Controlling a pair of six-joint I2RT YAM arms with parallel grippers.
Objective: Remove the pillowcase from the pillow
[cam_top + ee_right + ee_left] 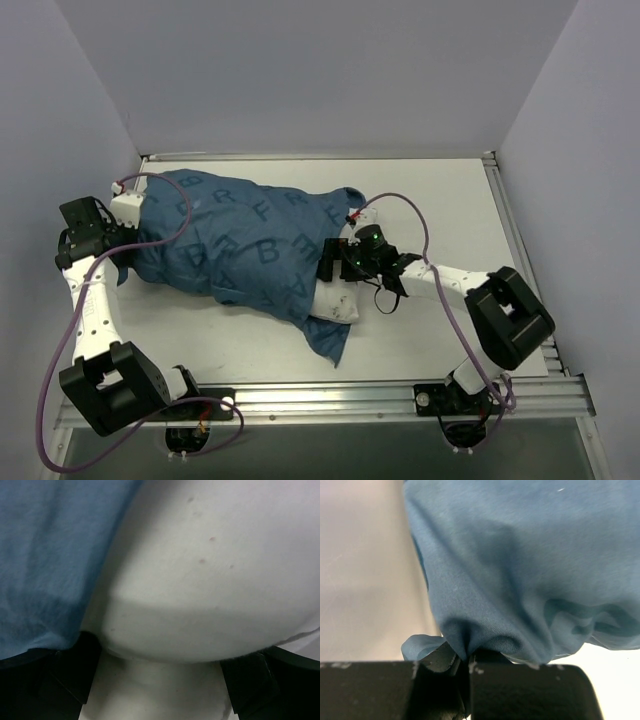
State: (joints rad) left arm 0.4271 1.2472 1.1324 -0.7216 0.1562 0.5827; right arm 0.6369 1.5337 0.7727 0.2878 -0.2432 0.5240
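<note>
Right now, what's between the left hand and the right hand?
Top view: the pillowcase, pillow inside, spans that stretch. The left hand pinches its left end; bare pillow end sits between the fingers of the right hand.

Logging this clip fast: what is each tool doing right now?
Left tool: closed, pinching the pillowcase.
Right tool: open, straddling the pillow.

We see white tubular links on left arm (93,310) and right arm (452,283). Big black boxy joint housings (112,385). Purple cables (48,370) loop along both. Green lights (368,240) at right wrist. We note left gripper (465,665) black, scuffed whitish.
</note>
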